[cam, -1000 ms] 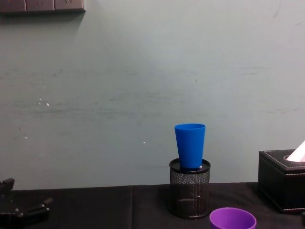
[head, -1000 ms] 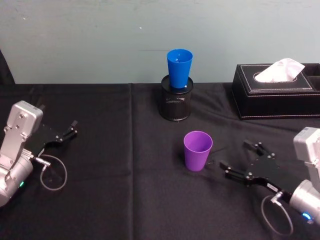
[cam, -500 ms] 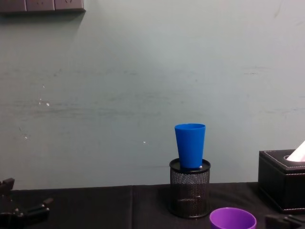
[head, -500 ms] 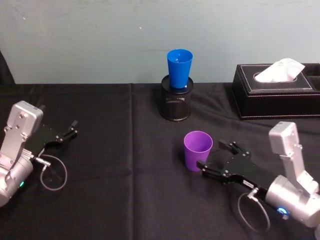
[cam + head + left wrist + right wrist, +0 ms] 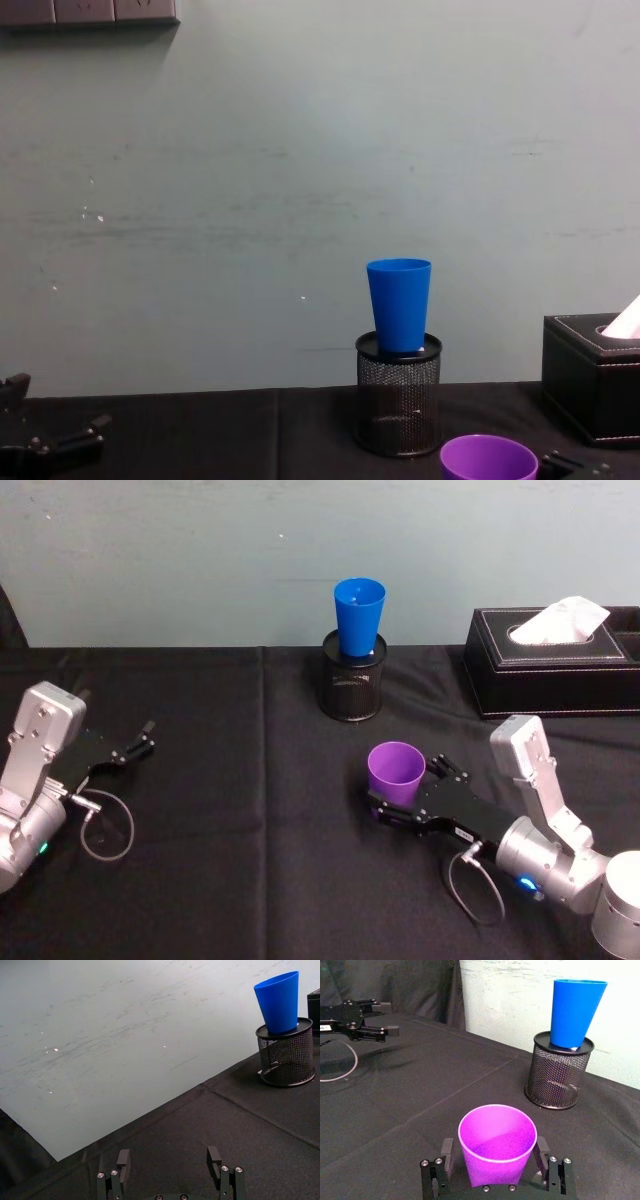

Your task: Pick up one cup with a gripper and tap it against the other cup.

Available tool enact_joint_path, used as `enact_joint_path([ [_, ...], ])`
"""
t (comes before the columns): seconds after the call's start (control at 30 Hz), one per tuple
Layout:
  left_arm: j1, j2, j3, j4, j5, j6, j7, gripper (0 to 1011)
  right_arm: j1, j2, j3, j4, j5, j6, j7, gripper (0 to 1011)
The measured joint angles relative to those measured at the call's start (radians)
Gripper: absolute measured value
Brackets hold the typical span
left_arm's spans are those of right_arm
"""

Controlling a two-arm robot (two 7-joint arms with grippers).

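**Right gripper** (image 5: 492, 1159): fingers spread, one on each side of the purple cup (image 5: 497, 1147), low on its wall. The pads seem not to touch yet, though the angle is poor.
**Purple cup:** upright on the cloth (image 5: 250, 870), front centre.
**Blue cup** (image 5: 359, 615): upright on the mesh holder (image 5: 351, 690), well behind the purple cup.
**Left gripper** (image 5: 130, 748): parked far left, fingers apart.
**Step in hand:** the grasp. Close squarely and gently, because the tapered wall could slip upward or buckle.

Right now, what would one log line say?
right end effector: open, astride purple cup | purple cup: upright on table | blue cup: on pen holder | left end effector: open, parked left
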Motion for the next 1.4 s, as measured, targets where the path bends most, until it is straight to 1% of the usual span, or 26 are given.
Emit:
enact_joint_path([
  [0.17,0.000,0.000,0.000,0.000,0.000,0.000,0.000,1000,0.020,-0.030,0.002,0.037,-0.015,-0.006,0.001,1003],
  [0.37,0.000,0.000,0.000,0.000,0.000,0.000,0.000,1000,0.023,-0.049,0.012,0.051,-0.022,-0.004,0.001,890],
  [0.43,0.000,0.000,0.000,0.000,0.000,0.000,0.000,1000,0.023,-0.054,0.018,0.052,-0.024,-0.002,0.002,821],
  [0.47,0.000,0.000,0.000,0.000,0.000,0.000,0.000,1000,0.023,-0.056,0.019,0.052,-0.025,-0.002,0.002,813],
  [0.5,0.000,0.000,0.000,0.000,0.000,0.000,0.000,1000,0.021,-0.059,0.023,0.052,-0.027,-0.002,0.003,783],
  [0.67,0.000,0.000,0.000,0.000,0.000,0.000,0.000,1000,0.016,-0.064,0.034,0.044,-0.033,0.002,0.010,752],
  [0.8,0.000,0.000,0.000,0.000,0.000,0.000,0.000,1000,0.009,-0.063,0.044,0.016,-0.039,0.011,0.011,737],
  [0.9,0.000,0.000,0.000,0.000,0.000,0.000,0.000,1000,0.004,-0.057,0.055,-0.023,-0.048,0.032,0.010,738],
  [1.03,0.000,0.000,0.000,0.000,0.000,0.000,0.000,1000,0.005,-0.045,0.073,-0.095,-0.055,0.076,0.006,738],
  [1.1,0.000,0.000,0.000,0.000,0.000,0.000,0.000,1000,0.007,-0.041,0.078,-0.117,-0.055,0.091,0.005,738],
  [1.13,0.000,0.000,0.000,0.000,0.000,0.000,0.000,1000,0.010,-0.037,0.082,-0.138,-0.055,0.108,0.005,738],
  [1.3,0.000,0.000,0.000,0.000,0.000,0.000,0.000,1000,0.019,-0.028,0.089,-0.181,-0.051,0.143,0.008,737],
  [1.4,0.000,0.000,0.000,0.000,0.000,0.000,0.000,1000,0.022,-0.026,0.089,-0.192,-0.047,0.161,0.009,738],
])
